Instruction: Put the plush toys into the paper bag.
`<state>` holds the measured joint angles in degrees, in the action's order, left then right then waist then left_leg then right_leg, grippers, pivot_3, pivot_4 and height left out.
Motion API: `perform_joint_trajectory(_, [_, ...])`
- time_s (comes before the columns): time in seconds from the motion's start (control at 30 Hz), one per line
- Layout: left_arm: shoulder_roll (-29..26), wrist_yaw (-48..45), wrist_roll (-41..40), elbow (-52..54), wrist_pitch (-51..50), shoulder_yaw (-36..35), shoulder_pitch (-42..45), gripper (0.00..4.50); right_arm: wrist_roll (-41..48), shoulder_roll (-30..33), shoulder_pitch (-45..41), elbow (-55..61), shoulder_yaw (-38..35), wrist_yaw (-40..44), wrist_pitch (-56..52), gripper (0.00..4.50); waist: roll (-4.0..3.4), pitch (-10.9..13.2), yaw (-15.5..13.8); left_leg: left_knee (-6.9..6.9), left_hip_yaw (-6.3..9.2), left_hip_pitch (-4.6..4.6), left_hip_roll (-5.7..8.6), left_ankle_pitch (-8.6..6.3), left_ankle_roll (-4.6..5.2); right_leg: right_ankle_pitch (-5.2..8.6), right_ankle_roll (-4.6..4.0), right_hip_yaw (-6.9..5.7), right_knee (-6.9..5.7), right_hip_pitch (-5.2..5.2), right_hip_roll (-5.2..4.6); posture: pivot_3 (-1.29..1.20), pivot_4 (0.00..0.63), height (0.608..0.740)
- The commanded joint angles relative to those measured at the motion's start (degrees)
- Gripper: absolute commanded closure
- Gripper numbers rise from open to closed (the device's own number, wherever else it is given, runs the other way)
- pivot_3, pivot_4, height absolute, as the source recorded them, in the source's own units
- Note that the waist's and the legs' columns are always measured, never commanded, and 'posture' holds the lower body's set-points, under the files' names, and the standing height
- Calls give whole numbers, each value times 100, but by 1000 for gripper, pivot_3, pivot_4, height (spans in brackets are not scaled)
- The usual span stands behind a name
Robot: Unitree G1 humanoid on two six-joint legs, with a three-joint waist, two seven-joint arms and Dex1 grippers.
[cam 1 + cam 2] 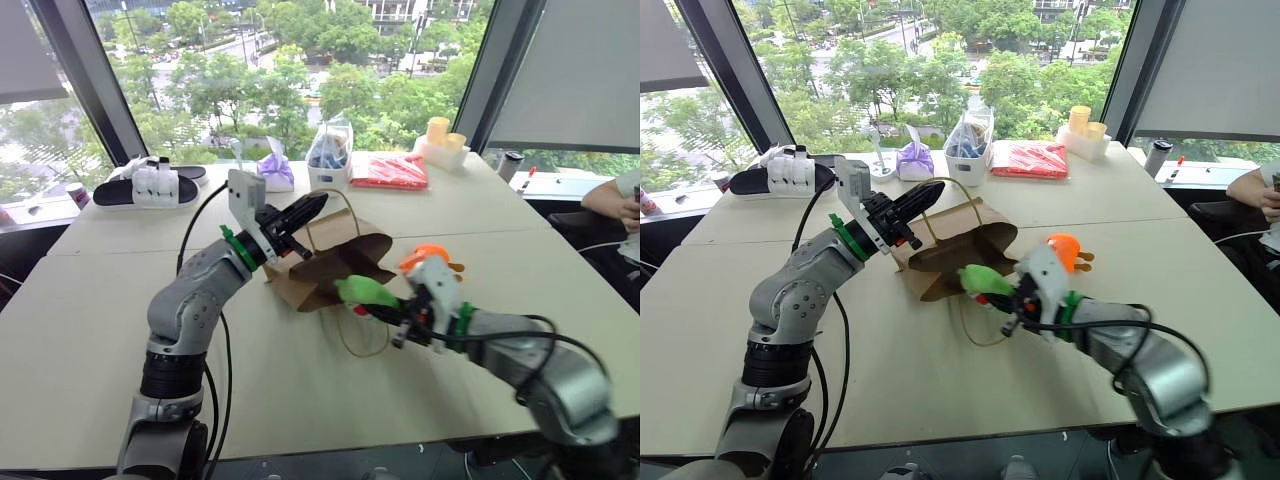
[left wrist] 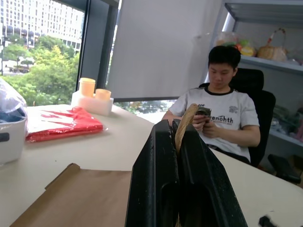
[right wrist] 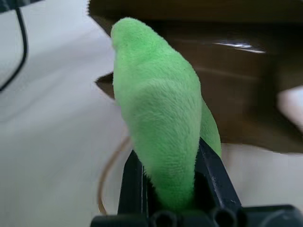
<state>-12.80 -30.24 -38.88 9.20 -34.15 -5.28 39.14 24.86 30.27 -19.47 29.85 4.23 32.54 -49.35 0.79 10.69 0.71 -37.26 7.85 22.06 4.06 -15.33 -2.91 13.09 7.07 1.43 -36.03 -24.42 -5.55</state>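
Observation:
The brown paper bag (image 1: 330, 265) lies on the table with its open mouth toward me. My left gripper (image 1: 315, 207) is shut on the bag's upper loop handle (image 2: 184, 125) and holds it raised above the bag. My right gripper (image 1: 388, 308) is shut on the lime green plush toy (image 3: 158, 118), which hangs just above the table in front of the bag's mouth. The orange plush toy (image 1: 428, 255) sits on the table right of the bag, just behind my right wrist.
The bag's other handle loop (image 1: 365, 345) lies flat on the table. Along the window stand slippers (image 1: 150, 185), a purple pouch (image 1: 277, 170), a clear bag with blue contents (image 1: 330, 155), a red packet (image 1: 390, 172) and yellow cups (image 1: 440, 135). A person (image 2: 220, 109) sits at the right.

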Motion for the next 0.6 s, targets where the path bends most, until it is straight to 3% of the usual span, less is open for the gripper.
perform_joint_trajectory(0.03, [-34, 25, -187, 290, -91, -72, 80, 4500, -447, -408, -495, -676, 322, -223, 723, 4464, 0, 0, 0, 0, 1, 1, 0, 0, 0, 0, 0, -1, 0, 0, 0, 0, 150, 740])
perform_joint_trajectory(0.43, [73, 356, -711, 680, -486, -174, -118, 4500, -1398, -1846, -1898, -3529, 655, -610, 2562, 4464, -1, 0, 26, 10, 3, -1, 0, 3, -6, -1, -2, 1, -5, -10, 2, 0, 150, 740])
perform_joint_trajectory(0.57, [173, 574, -832, 615, -470, -297, -54, 4500, -1638, -2168, -2041, -4174, 674, -738, 3103, 2735, -1, 0, 29, 13, 3, 0, 0, 5, -10, -2, -3, 1, -7, -14, 2, 0, 150, 740])
perform_joint_trajectory(0.6, [182, 605, -852, 602, -470, -317, -43, 4500, -1678, -2204, -2045, -4240, 675, -751, 3166, 2074, -1, 0, 29, 13, 3, 0, 0, 6, -11, -2, -3, 1, -7, -14, 2, 0, 150, 740])
